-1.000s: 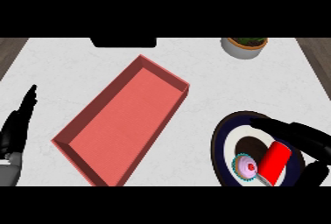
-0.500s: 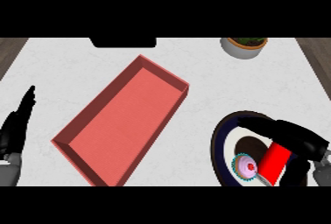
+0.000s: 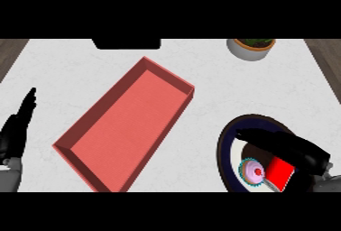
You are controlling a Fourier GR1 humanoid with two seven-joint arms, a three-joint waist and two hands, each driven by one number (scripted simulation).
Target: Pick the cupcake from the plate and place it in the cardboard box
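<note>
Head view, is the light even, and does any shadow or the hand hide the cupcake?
Head view: light falls evenly on the counter, without glare; the red box shows only darker inner walls; the right hand lies over the plate, its dark shape covering the plate's middle, yet the cupcake shows clearly.

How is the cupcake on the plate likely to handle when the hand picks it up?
The cupcake looks small beside the right hand, so probably light. Its pink frosted top is likely soft and smearable. With its narrow base on the plate, it may tip if nudged sideways.
</note>
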